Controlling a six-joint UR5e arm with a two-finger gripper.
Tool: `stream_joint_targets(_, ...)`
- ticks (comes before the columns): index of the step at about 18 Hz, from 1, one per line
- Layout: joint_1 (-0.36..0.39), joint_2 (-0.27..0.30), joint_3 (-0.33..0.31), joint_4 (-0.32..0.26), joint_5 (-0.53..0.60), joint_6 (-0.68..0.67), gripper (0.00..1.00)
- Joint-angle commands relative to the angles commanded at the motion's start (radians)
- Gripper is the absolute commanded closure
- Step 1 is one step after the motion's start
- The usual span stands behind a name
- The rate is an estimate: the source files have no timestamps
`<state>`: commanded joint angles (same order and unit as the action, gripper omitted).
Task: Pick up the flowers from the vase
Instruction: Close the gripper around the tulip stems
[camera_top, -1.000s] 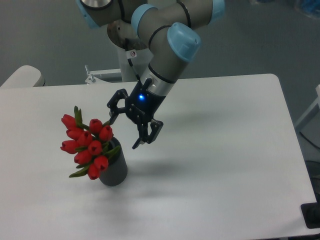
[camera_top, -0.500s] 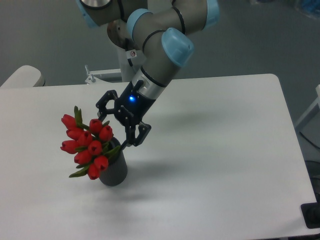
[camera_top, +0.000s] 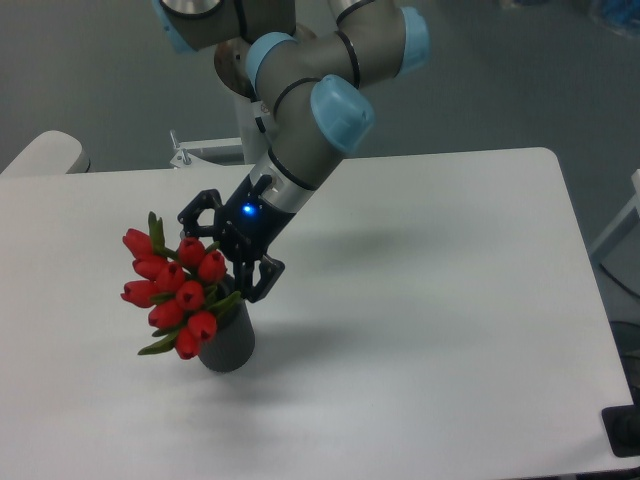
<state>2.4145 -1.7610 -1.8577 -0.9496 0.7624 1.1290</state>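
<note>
The flowers (camera_top: 172, 292), a tight bunch of red tulip buds with green leaves, lean to the left out of the vase (camera_top: 229, 343), a small dark grey cylinder near the table's front left. My gripper (camera_top: 222, 261) is open, its black fingers spread on either side of the upper right of the bunch, one finger (camera_top: 197, 212) behind the buds and the other (camera_top: 262, 279) just above the vase's mouth. I cannot tell whether the fingers touch the flowers. The stems are hidden inside the vase.
The white table (camera_top: 430, 300) stretches to the right and front. A rounded white object (camera_top: 45, 153) sits off the table's far left corner. The arm's base and a metal bracket (camera_top: 195, 153) stand at the back edge.
The gripper has moved left and slightly down, from beside the flowers to around their upper right side. It stays open. Flowers and vase have not moved.
</note>
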Motion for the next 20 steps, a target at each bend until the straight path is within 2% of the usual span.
stream_joint_targets(15, -0.015, -0.023, 0.006, 0.029, -0.021, -0.008, 0.00)
stream_joint_targets(16, -0.015, -0.023, 0.006, 0.046, -0.023, -0.009, 0.03)
stream_joint_targets(18, -0.014, -0.026, 0.005, 0.061, -0.040, -0.011, 0.19)
stream_joint_targets(20, -0.012, -0.028, 0.003, 0.061, -0.044, -0.009, 0.29)
